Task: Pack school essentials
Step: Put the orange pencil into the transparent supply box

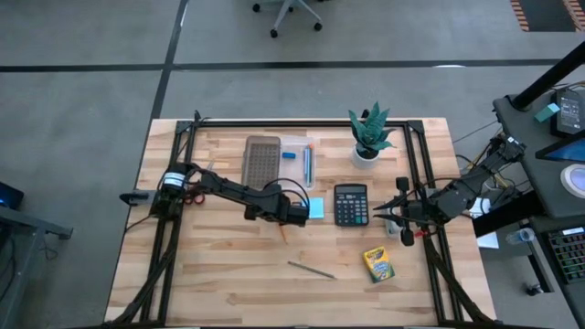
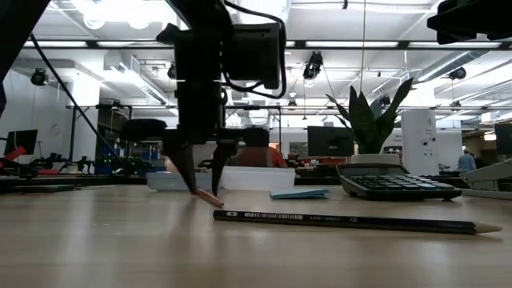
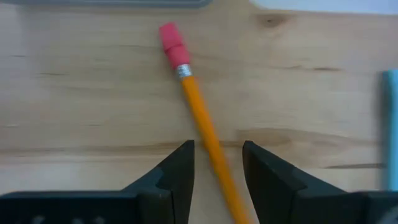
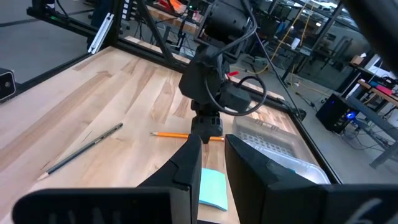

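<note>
A calculator [image 1: 351, 205] and potted plant [image 1: 369, 135] stand at the left gripper's [image 1: 294, 216] three and one o'clock. Its fingers [image 3: 177, 168] stand apart, straddling the orange pencil [image 3: 200, 124] on the table without clamping it. The pencil's tip is cut off. The right gripper [image 1: 399, 216] waits beside the calculator, its fingers near together.

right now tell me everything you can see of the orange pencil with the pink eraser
The orange pencil is a slim wooden-looking stick with a pink eraser held by a silver metal band. It lies flat on the light wooden table, near the light-blue sticky pad. The left hand straddles its shaft, fingers open on either side, not gripping.
</note>
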Robot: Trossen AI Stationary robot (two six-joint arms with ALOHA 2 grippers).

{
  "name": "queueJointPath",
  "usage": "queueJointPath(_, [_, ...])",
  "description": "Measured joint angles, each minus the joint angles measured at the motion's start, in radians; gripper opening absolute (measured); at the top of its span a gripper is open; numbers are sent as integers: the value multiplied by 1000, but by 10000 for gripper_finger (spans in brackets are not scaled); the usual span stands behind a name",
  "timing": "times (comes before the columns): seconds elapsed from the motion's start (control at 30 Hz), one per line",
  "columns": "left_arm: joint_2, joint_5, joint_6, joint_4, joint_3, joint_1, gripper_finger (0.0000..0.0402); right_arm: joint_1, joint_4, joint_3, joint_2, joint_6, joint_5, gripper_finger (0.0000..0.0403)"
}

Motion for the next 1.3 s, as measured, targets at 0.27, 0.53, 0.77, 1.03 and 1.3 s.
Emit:
queueJointPath(0.27, [-3, 9, -1, 18, -31, 0, 118, 0, 0, 0, 0, -2, 0, 61])
queueJointPath(0.53, [-3, 14, 0, 12, -33, -4, 83, 0, 0, 0, 0, -2, 0, 61])
queueJointPath(0.77, [-2, 16, 7, 5, -35, -9, 8, 0, 0, 0, 0, -2, 0, 61])
queueJointPath(1.03, [-2, -1, 6, 5, -35, -25, 3, 0, 0, 0, 0, 1, 0, 61])
queueJointPath(1.3, [-22, 26, 55, -5, 34, -44, 2, 0, -2, 0, 0, 1, 0, 61])
